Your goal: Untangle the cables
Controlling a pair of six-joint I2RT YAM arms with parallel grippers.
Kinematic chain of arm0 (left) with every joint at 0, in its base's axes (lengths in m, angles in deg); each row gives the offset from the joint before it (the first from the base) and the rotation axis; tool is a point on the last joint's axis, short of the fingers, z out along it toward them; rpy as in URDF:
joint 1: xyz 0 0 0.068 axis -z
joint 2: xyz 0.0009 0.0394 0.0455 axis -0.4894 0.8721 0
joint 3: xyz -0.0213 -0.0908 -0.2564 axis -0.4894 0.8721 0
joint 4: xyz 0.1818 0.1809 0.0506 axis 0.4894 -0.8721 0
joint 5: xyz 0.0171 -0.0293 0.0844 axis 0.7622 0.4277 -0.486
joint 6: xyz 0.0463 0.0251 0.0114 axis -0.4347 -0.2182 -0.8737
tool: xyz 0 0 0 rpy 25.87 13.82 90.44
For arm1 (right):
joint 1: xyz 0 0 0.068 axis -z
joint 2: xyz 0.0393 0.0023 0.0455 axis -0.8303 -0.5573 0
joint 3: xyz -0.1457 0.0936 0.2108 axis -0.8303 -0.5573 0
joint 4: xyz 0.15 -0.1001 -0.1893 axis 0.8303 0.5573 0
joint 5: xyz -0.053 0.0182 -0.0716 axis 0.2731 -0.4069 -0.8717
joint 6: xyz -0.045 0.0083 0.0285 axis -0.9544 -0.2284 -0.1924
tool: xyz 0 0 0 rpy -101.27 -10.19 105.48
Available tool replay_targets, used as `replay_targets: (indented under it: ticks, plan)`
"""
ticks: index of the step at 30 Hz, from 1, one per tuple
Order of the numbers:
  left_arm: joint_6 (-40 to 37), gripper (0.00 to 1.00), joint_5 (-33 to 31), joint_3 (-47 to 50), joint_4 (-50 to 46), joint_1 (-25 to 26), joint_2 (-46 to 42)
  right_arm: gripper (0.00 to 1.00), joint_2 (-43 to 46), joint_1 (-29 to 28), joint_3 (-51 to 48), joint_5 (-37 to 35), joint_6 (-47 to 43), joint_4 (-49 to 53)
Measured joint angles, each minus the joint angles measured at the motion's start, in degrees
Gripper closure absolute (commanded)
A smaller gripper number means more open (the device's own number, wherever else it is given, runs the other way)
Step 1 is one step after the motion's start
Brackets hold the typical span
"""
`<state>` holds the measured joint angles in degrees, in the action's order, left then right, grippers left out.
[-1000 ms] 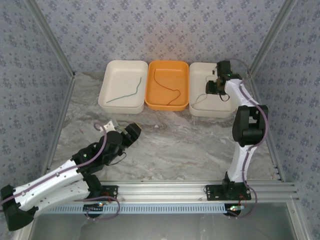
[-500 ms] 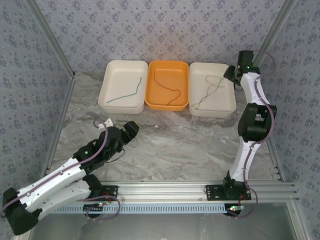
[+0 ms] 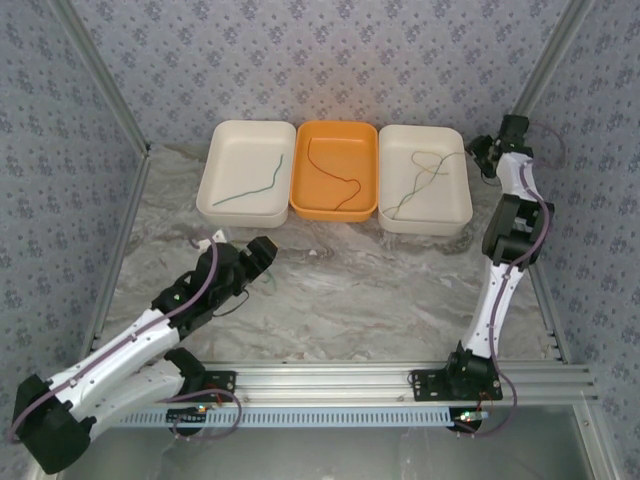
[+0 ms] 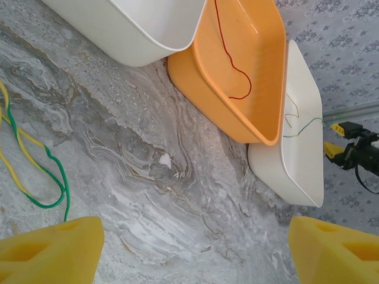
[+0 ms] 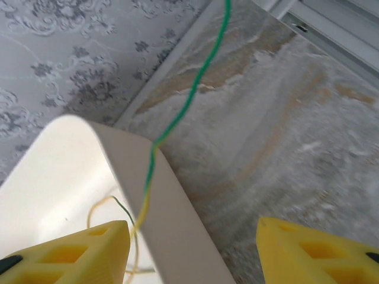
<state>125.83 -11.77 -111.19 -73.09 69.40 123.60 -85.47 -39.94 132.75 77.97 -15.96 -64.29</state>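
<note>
Two tangled cables (image 3: 420,185), yellow and green, lie in the right white tray (image 3: 452,205), running seven to one o'clock, one strand (image 5: 177,121) over its rim. Right gripper (image 3: 481,157) hovers just past that rim at three o'clock, jaws apart, empty; left gripper (image 3: 264,254), wide open, sits well away.

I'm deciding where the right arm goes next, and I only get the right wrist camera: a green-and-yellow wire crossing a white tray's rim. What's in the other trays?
Observer: The orange tray beside yours holds one dark red wire, lying alone.
Operator: And the tray beyond that?
Observer: The left white tray holds a single dark green wire.
Operator: Any wire on the table itself?
Observer: Yes. A yellow-and-green wire lies looped on the marble table, just ahead of the left gripper, whose jaws are open.
</note>
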Motion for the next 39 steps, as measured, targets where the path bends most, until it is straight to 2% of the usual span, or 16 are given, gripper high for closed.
replay_targets:
  ticks: [8, 11, 13, 16, 20, 23, 28, 39]
  plan:
    - [-1.16, 0.18, 3.26, 0.0, 2.21, -2.71, 2.56, 0.47, -8.81, -0.46, 13.92, 0.79, 2.75, 0.2]
    - [-1.55, 0.19, 4.11, 0.0, 2.93, -3.63, 3.34, 0.48, -10.67, -0.46, 15.96, 0.76, 3.45, 0.37]
    - [-1.62, 0.19, 4.83, 0.0, 3.17, -4.2, 3.76, 0.52, -11.34, -0.46, 15.98, 0.76, 3.69, 0.44]
    - [-1.77, 0.19, 5.53, 0.0, 3.48, -4.79, 4.09, 0.6, -12.17, -0.46, 15.98, 0.76, 4.24, 0.35]
    - [-1.79, 0.19, 6.23, 0.0, 3.63, -4.85, 4.07, 0.86, -12.44, -0.46, 15.98, 0.72, 4.7, -0.57]
    - [-1.79, 0.19, 6.25, 0.0, 3.63, -4.87, 4.02, 0.98, -12.44, -0.76, 15.98, 0.42, 3.85, -0.92]
    - [-1.77, 0.19, 6.27, 0.0, 3.63, -4.87, 4.0, 1.0, -11.8, -3.02, 15.98, -4.42, -2.49, -0.42]
    - [-1.73, 0.2, 7.13, 0.07, 3.72, -4.96, 3.21, 1.0, -7.54, -12.09, 15.98, -16.79, -22.56, 5.25]
